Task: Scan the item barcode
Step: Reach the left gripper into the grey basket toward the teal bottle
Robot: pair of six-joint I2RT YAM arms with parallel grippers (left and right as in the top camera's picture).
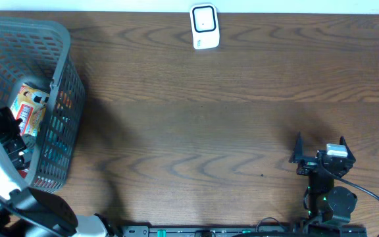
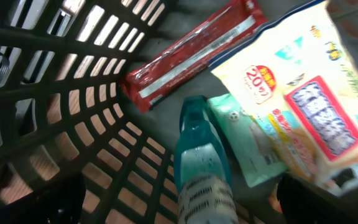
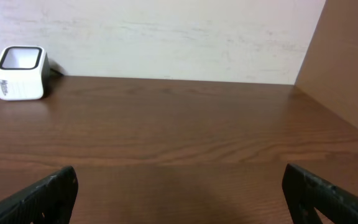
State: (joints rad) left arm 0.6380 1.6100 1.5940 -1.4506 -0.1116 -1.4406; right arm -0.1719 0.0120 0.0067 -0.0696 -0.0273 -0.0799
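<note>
The goods lay in the grey basket [image 1: 62,69] at the table's [image 1: 196,118] 9 o'clock edge. In the left wrist view a teal bottle [image 2: 199,155] sat at the middle, its barcoded end towards the camera. A long red packet [image 2: 194,53] lay slanted at its 12 o'clock, a green pouch [image 2: 248,146] touched it at 3 o'clock, and a pale snack bag [image 2: 303,106] (a red "20" badge on it) overlapped that pouch from 2 o'clock. A barcode could be made out on the bottle's white label.

The left gripper [image 2: 179,186] hung inside the basket with its fingers spread wide either side of the bottle, gripping nothing.

The white scanner [image 1: 204,26] stood at the table's 12 o'clock edge, well apart from the basket. The right gripper [image 1: 320,145] sat at about 4 o'clock, fingers spread wide and empty, pointed towards 12 o'clock.
</note>
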